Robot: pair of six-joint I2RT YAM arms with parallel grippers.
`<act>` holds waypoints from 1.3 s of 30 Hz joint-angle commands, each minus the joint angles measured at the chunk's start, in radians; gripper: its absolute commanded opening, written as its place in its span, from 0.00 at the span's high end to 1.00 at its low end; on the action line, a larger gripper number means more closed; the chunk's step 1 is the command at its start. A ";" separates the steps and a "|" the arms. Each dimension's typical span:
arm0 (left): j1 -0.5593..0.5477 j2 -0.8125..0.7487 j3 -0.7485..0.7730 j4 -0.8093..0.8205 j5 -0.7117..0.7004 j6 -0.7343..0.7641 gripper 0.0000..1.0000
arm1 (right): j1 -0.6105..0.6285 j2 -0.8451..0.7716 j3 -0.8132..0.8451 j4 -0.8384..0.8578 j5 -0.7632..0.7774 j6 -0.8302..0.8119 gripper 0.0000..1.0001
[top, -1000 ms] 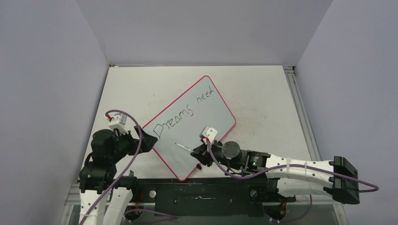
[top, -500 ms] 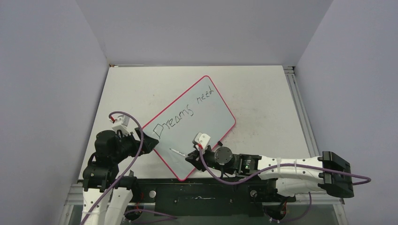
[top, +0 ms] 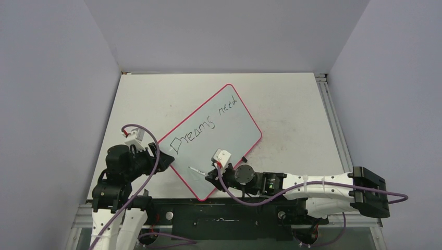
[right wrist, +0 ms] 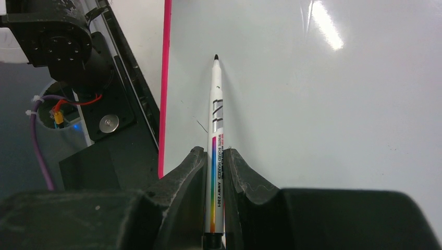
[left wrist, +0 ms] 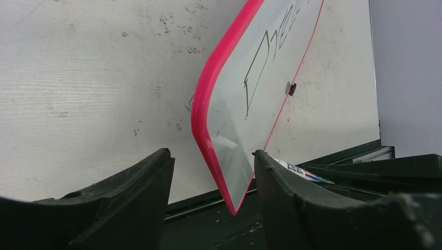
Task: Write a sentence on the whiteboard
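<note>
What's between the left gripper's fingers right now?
A pink-rimmed corner of the whiteboard stands in the gap of the left gripper, with the jaws apart on either side of it. The left wrist view shows this.

The whiteboard slants up the view. Its rounded pink-red corner drops between the black fingers of the left gripper, whose jaws stand apart: one finger is clear of the rim, the other just beside the board's face. On the board are the first black strokes of the sentence, a small black foot sits at its far rim, the scuffed tabletop lies beside it, and a marker peeks out beyond its near corner.
</note>
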 commanded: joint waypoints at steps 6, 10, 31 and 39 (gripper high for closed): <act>-0.001 0.019 0.018 0.009 0.008 0.018 0.49 | 0.009 0.019 0.038 0.062 0.034 0.001 0.95; -0.001 0.023 0.017 0.010 0.013 0.022 0.53 | 0.009 0.027 0.039 0.062 0.038 0.003 0.95; -0.001 0.034 0.012 0.012 0.033 0.028 0.61 | 0.018 0.076 0.068 0.057 0.019 -0.010 0.95; -0.001 0.040 0.013 0.010 0.036 0.029 0.65 | 0.028 0.084 0.069 0.059 0.022 -0.010 0.95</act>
